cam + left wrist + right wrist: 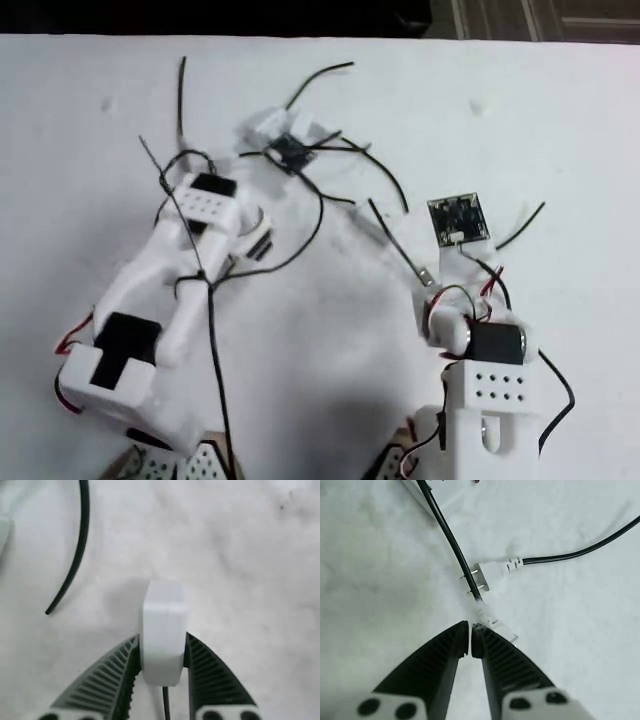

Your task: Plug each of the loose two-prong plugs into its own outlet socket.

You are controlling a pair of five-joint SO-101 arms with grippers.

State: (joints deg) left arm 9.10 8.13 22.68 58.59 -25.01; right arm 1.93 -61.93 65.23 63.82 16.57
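Observation:
My left gripper (pixel 161 652) is shut on a white block-shaped plug (pixel 164 625), just above the white table. A thin cord leaves the plug's back toward the camera, and its prongs are hidden. In the high view this gripper (pixel 258 240) sits left of centre. My right gripper (pixel 470 641) is shut, its tips together with nothing between them. A small white cord-end piece (pixel 492 624) lies right at those tips. Just beyond it lies a loose white two-prong plug (pixel 487 574) on a black cord. From above, the right gripper (pixel 430 285) is beside that cord-end piece (pixel 425 272).
Several loose black cords (pixel 385 170) curl across the middle and back of the white table (pixel 330 340). A small dark board with white parts (pixel 290 150) at the back centre is my left wrist camera. A free cord end (pixel 49 611) rests near the left gripper.

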